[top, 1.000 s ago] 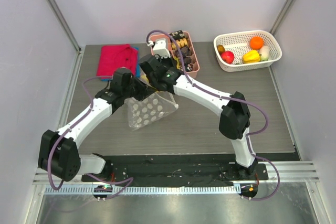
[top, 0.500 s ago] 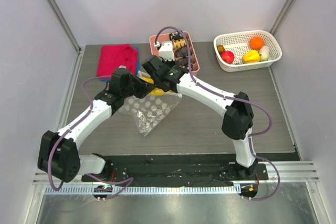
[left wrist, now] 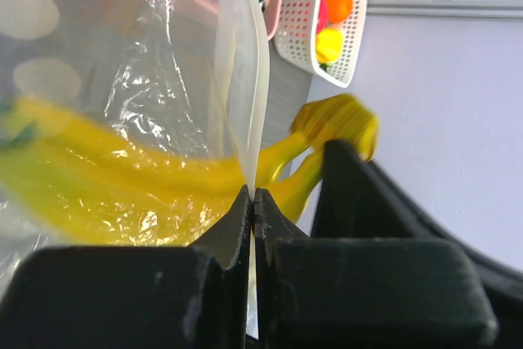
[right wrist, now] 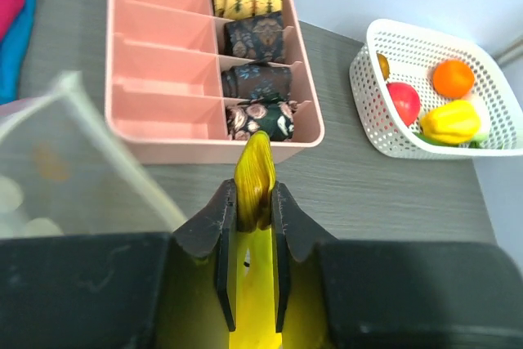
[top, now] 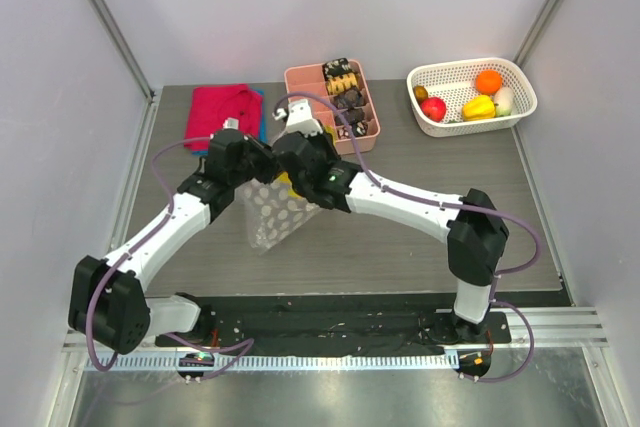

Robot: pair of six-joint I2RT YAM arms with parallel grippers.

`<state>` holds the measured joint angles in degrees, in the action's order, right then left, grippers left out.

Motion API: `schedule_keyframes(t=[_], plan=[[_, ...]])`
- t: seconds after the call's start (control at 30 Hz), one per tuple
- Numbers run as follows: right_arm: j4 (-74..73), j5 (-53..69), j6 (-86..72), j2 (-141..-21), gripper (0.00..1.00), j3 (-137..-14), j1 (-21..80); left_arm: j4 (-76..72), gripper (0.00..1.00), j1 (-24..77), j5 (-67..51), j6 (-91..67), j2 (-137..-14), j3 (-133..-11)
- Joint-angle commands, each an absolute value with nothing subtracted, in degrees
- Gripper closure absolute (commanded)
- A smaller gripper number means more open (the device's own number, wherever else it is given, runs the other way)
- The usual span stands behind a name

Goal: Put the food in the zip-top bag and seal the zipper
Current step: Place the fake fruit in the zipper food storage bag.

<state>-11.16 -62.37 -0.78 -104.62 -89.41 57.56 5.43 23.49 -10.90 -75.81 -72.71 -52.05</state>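
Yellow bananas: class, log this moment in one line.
left claw: shut on clear dotted zip-top bag (edge) | right claw: shut on yellow plastic bananas (stem) | bananas: body behind bag film | white mesh basket: holds fruit

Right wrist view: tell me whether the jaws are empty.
No, the right gripper has its jaws closed on the stem end of the yellow bananas.

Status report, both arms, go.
Left end effector shut on zip-top bag edge. Right end effector shut on bananas at bag mouth. Other food in basket.
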Motion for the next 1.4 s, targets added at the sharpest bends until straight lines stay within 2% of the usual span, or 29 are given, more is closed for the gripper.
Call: schedule_keyframes(t=[0.0, 0.07, 0.27, 0.4, 0.5, 0.63, 0.7, 0.73, 0.77, 0.93, 0.97, 1.0, 1.07, 1.1, 1.17, 1.23, 1.27, 1.37], plan=[[-3.3, -63.5, 7.3, -102.8, 0.99, -89.5, 59.3, -2.3, 1.00, 22.9, -7.6, -72.8, -70.7, -52.4], [-2.9, -63.4, 7.8, -102.9, 0.99, -90.3, 59.1, -2.3, 1.00, 22.9, -7.7, -72.7, -70.1, -51.7], [-12.5, -57.8, -5.3, -102.3, 0.99, -96.8, 59.0, -3.3, 1.00, 22.9, -7.1, -75.1, -70.7, -51.9], [-17.0, -61.9, -9.3, -106.0, 0.99, -104.7, 58.6, -3.9, 1.00, 23.0, -6.8, -76.3, -70.9, -52.8], [-20.6, -58.8, -13.6, -105.7, 0.91, -105.5, 58.1, -3.8, 1.00, 22.8, -6.4, -77.3, -70.4, -52.9], [-24.0, -58.0, -15.3, -105.3, 0.89, -105.2, 58.2, -3.3, 1.00, 21.7, -6.4, -77.8, -69.2, -52.9], [-24.4, -56.4, -14.4, -104.7, 0.80, -104.2, 58.2, -3.4, 1.00, 21.4, -7.5, -77.6, -69.0, -52.6], [-24.4, -54.9, -14.2, -104.2, 0.68, -103.9, 58.2, -3.5, 1.00, 21.3, -8.0, -77.5, -68.7, -52.6], [-24.5, -52.1, -14.2, -103.8, 0.64, -102.9, 57.7, -3.7, 1.00, 21.3, -8.5, -77.5, -68.6, -52.6], [-23.8, -23.3, -18.0, -97.5, 0.66, -99.1, 51.6, -6.5, 1.00, 21.1, -12.9, -76.5, -67.6, -51.8], [-23.8, -14.1, -19.1, -97.0, 0.66, -98.4, 48.7, -6.7, 1.00, 21.0, -13.4, -76.3, -67.5, -51.7], [-23.7, -10.7, -21.0, -96.9, 0.66, -98.3, 47.5, -7.2, 1.00, 21.0, -14.2, -76.3, -67.4, -51.7], [-24.3, -0.8, -22.4, -96.5, 0.59, -98.5, 44.4, -7.7, 1.00, 20.7, -16.4, -76.0, -66.8, -51.6], [-24.3, 4.1, -23.6, -96.2, 0.50, -98.4, 40.6, -8.0, 1.00, 20.7, -17.0, -75.7, -66.6, -51.5], [-23.5, 12.3, -25.0, -95.2, 0.41, -97.3, 36.3, -8.6, 1.00, 20.4, -18.5, -75.0, -65.6, -51.3], [-23.6, 14.9, -24.8, -94.3, 0.30, -95.4, 30.9, -9.4, 1.00, 20.2, -20.1, -74.3, -65.1, -51.1], [-23.8, 15.9, -24.2, -93.8, 0.26, -94.1, 29.5, -9.7, 1.00, 20.1, -20.6, -74.1, -65.0, -50.9], [-23.5, 17.2, -21.5, -91.7, 0.26, -87.5, 26.2, -10.5, 1.00, 20.0, -21.4, -73.2, -64.4, -50.3]])
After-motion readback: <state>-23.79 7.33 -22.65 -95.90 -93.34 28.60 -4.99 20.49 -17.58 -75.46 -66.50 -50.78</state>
